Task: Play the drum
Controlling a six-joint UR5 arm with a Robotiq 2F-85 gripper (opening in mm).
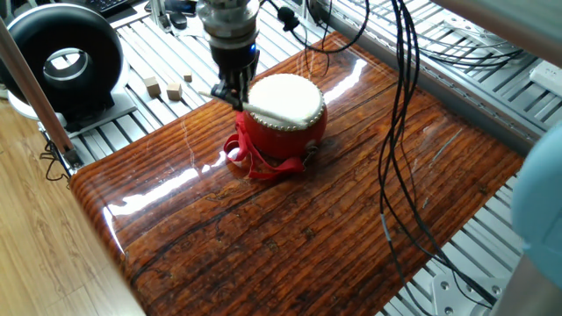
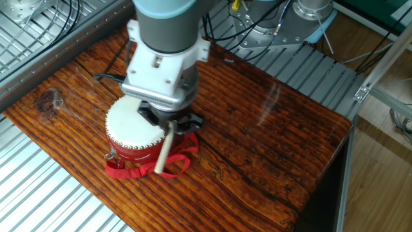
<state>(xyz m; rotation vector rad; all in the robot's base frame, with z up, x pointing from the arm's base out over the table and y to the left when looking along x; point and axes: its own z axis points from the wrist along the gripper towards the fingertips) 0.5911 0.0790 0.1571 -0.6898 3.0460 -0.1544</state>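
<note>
The small red drum (image 1: 285,123) with a cream-white skin and red ribbon loops stands on the glossy wooden board (image 1: 307,219). It also shows in the other fixed view (image 2: 129,129). My gripper (image 1: 234,91) hangs at the drum's rim, shut on a pale wooden drumstick (image 1: 263,111). The stick lies slanted across the near edge of the skin. In the other fixed view the gripper (image 2: 169,121) sits over the skin's edge. There the drumstick (image 2: 162,151) sticks out past the drum's side, above the ribbons.
A large black ring-shaped device (image 1: 66,61) stands at the back left. Small wooden cubes (image 1: 163,88) lie on the metal slats beside it. Black cables (image 1: 395,132) hang over the right part of the board. Slatted metal surrounds the board (image 2: 270,148).
</note>
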